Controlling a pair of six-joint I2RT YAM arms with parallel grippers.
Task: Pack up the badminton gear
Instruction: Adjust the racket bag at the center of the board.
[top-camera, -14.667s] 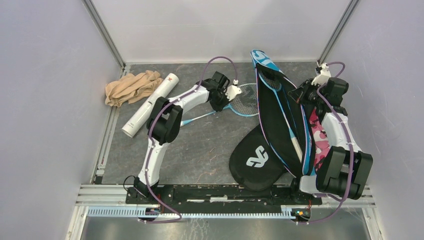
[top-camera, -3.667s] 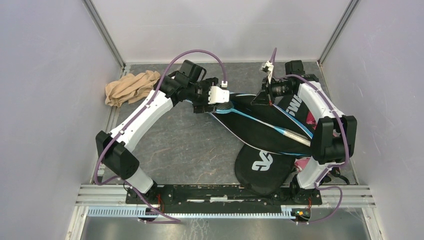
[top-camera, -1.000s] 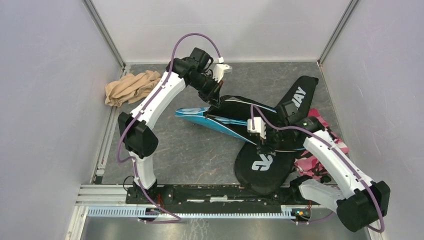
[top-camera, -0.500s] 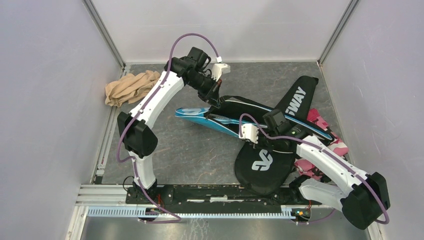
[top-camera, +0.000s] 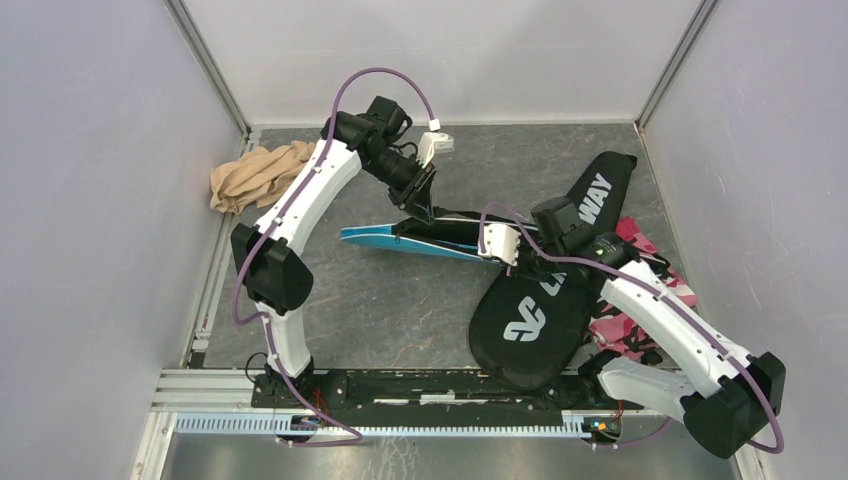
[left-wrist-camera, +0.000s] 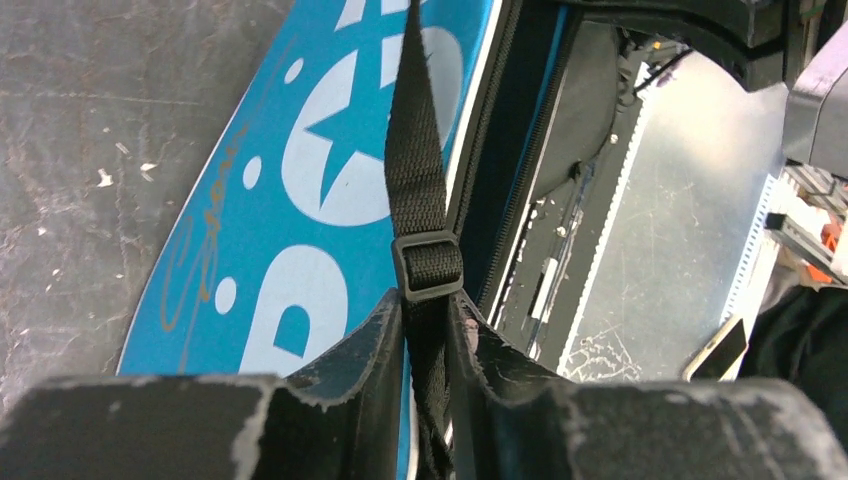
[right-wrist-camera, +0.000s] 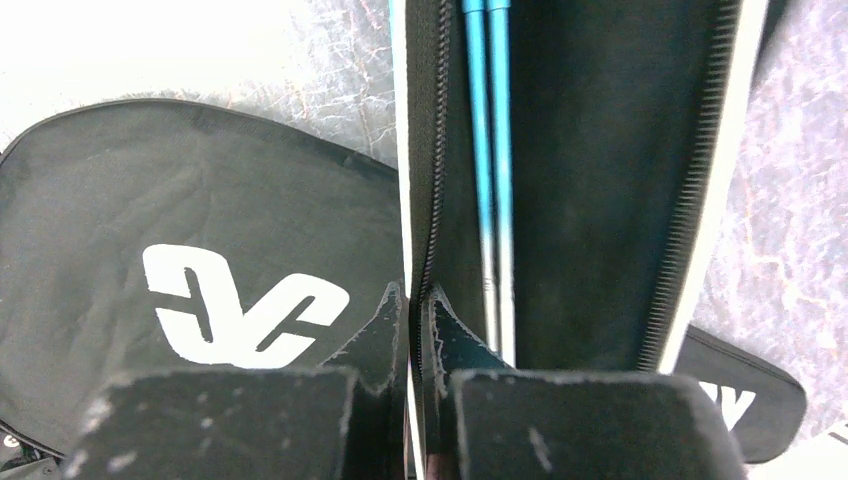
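Top view: the blue cover (top-camera: 370, 236) is held up above the surface (top-camera: 400, 310), its long axis stretched between the two claws. The left claw (top-camera: 418, 207) hangs over the printed head end and the right claw (top-camera: 490, 252) sits at the opposite, open end. The black cover (top-camera: 525, 325) lies just beside the right claw, on its base side, and crosses under that arm. Left wrist view: a black strap (left-wrist-camera: 415, 150) with its buckle runs straight out ahead of the left claw along the blue face. The strap runs through the narrow gap between the fingers (left-wrist-camera: 375, 335), but they are opening, so I read it as not pinched. Right wrist view: the right claw's fingers are pressed together on the zipper edge (right-wrist-camera: 425, 150) of the blue cover's mouth. Two racket shafts lie inside, just to the right of the claw and parallel to the edge. The zipper line leads directly away from the claw, along the cover's length. Judgement: the right claw is the nearer one to the open seam, so any closing pull should follow that axis once the left claw holds the far end taut by the strap.
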